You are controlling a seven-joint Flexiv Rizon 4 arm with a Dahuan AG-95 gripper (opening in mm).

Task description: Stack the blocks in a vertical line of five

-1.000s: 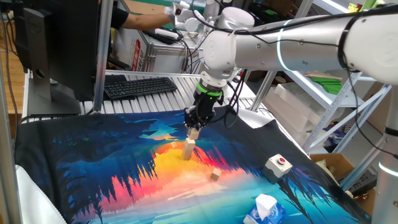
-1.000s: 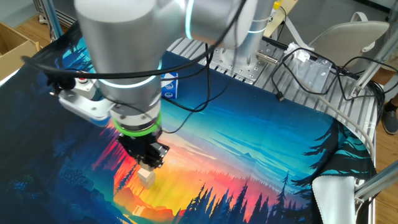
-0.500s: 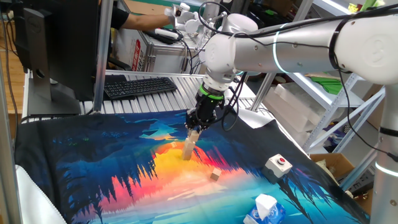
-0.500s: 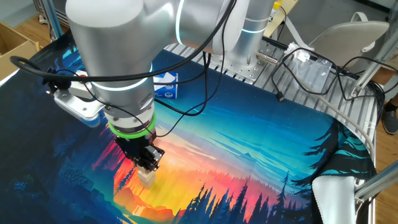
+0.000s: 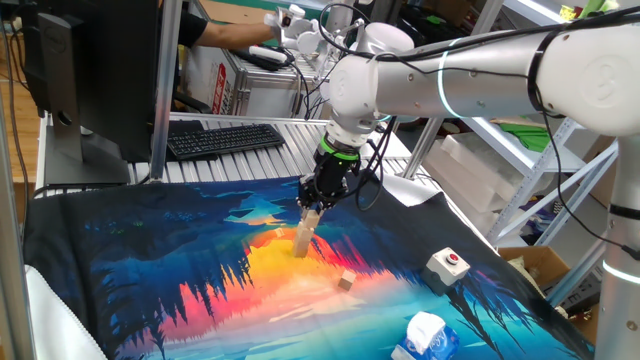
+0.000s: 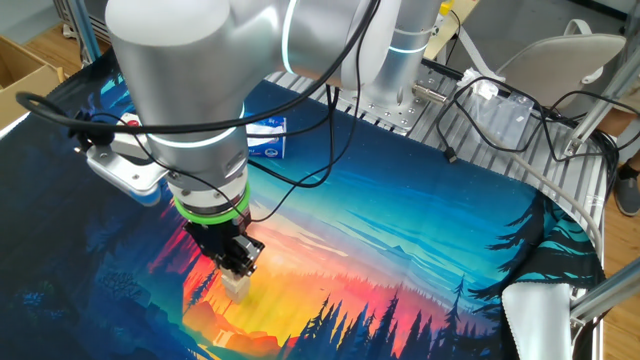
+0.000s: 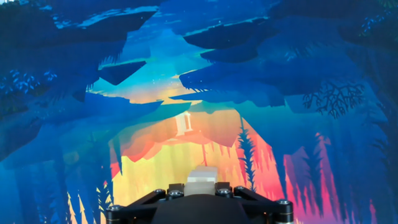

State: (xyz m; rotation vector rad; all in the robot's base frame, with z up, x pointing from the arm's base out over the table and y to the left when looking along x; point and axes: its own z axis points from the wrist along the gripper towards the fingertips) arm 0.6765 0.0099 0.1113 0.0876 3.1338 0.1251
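Fingers [image 5: 313, 207] of my arm are closed on one small wooden block [image 5: 312, 215], and I see it sitting on top of a short stack of blocks [image 5: 303, 240] in the orange part of the picture cloth [image 5: 150, 270] on the table. From the other fixed view, the held block [image 6: 237, 281] shows just under the black fingers [image 6: 240, 262]. In my hand view the pale block [image 7: 202, 178] peeks out right by the hand. One more loose block [image 5: 346, 283] lies alone nearby. A white box with a red button [image 5: 447, 264] and a blue-and-white carton [image 5: 425, 337] sit well apart from the stack.
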